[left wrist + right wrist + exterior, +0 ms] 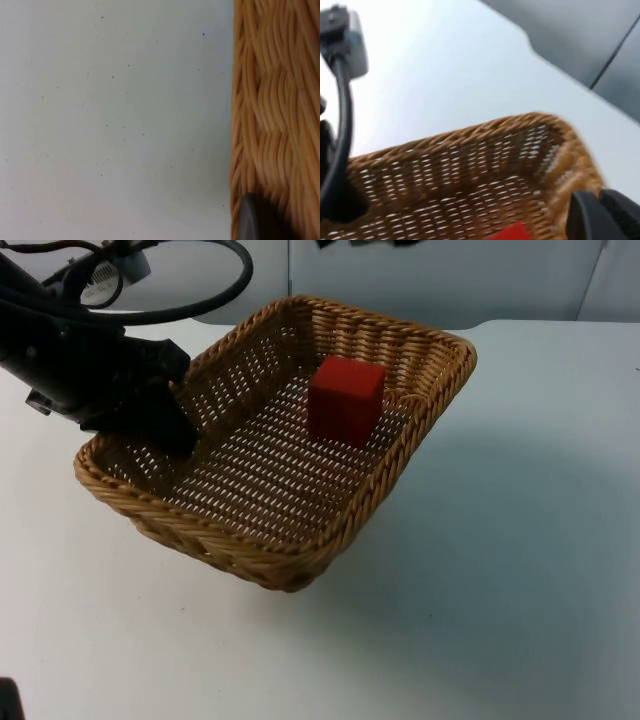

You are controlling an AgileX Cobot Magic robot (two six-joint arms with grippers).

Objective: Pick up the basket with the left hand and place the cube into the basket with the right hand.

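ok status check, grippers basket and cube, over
Left gripper shut on basket rim, basket lifted and tilted. Red cube inside basket. Right gripper beside the basket's rim, fingers not readable. Nothing in the way.

I read the basket (290,545) as tan-gold wicker, with a braided rope-like rim and an open lattice weave across floor and walls. The cube (345,400) inside it is plain solid red. My left gripper (165,425) is matte black. The table (520,570) is white, faintly dark-speckled; the far partition wall (450,275) is grey.
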